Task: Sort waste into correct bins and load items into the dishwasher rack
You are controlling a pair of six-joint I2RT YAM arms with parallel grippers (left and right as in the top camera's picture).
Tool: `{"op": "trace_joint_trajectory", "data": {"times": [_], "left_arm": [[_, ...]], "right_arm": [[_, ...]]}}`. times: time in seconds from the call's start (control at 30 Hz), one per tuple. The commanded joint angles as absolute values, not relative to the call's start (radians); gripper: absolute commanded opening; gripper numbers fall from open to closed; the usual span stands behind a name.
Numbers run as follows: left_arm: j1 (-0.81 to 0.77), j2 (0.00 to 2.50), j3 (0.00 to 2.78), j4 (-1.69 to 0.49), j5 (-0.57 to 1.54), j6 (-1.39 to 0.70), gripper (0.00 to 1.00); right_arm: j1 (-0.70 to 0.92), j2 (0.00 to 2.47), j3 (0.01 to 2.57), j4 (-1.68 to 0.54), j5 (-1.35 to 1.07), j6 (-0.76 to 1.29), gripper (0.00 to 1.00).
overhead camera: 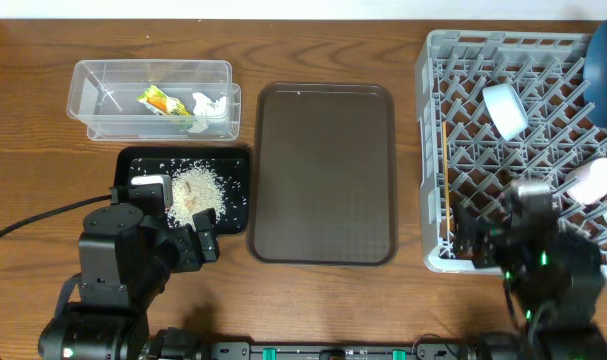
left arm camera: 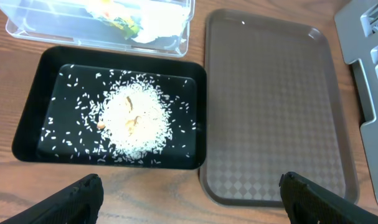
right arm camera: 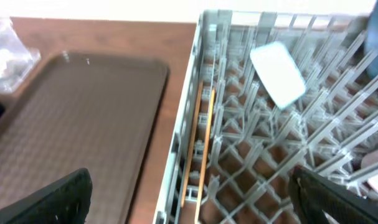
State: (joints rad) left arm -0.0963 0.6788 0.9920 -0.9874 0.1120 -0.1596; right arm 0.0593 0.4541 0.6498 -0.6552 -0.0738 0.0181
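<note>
Left pincer (left arm camera: 192, 196): fingers apart, nothing between them, hanging over the counter (overhead camera: 43, 50).

Just ahead of it, the black tray (left arm camera: 28, 121) holds the rice (left arm camera: 129, 121), heaped mid-floor with loose grains around the heap. Beyond that stands the clear tub (left arm camera: 51, 31), with the snack wrapper (overhead camera: 161, 101) and the tissue (overhead camera: 207, 105) inside. To the pincer's right, the brown serving tray (left arm camera: 269, 93) carries nothing.

Right pincer (right arm camera: 195, 196): likewise apart and unloaded, over the near wall of the dishwasher rack (right arm camera: 184, 124).

Directly ahead, the chopsticks (right arm camera: 203, 143) lie along the rack's left wall. Farther on is the light blue bowl (right arm camera: 277, 73), tipped among the pegs. The white cups (overhead camera: 595, 180) sit to the pincer's right, and the dark blue plate (overhead camera: 605, 55) is at the far right.

Judgement: sorting and loading look complete. Check the counter for stray grains. Raise each pincer straight up before any sideways move, so you clip neither the tray rim nor the rack wall.
</note>
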Motion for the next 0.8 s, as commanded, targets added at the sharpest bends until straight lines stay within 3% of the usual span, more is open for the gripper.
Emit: {"op": "trace_joint_trajectory", "data": {"times": [0.0, 0.2, 0.47, 0.77], "left_arm": [[-0.097, 0.679, 0.986, -0.986, 0.099, -0.161, 0.93], [-0.097, 0.679, 0.986, -0.986, 0.100, -0.161, 0.93], [-0.097, 0.679, 0.986, -0.986, 0.100, -0.161, 0.93], [-0.097, 0.679, 0.986, -0.986, 0.100, -0.161, 0.94]], "right_arm": [[0.056, 0.305, 0.537, -0.592, -0.059, 0.021, 0.99], [0.056, 0.105, 0.332, -0.369, -0.056, 0.021, 0.99], [0.056, 0.030, 0.112, -0.083, -0.056, 0.021, 0.99], [0.051, 0.005, 0.006, 0.052, -0.048, 0.021, 0.99]]}}
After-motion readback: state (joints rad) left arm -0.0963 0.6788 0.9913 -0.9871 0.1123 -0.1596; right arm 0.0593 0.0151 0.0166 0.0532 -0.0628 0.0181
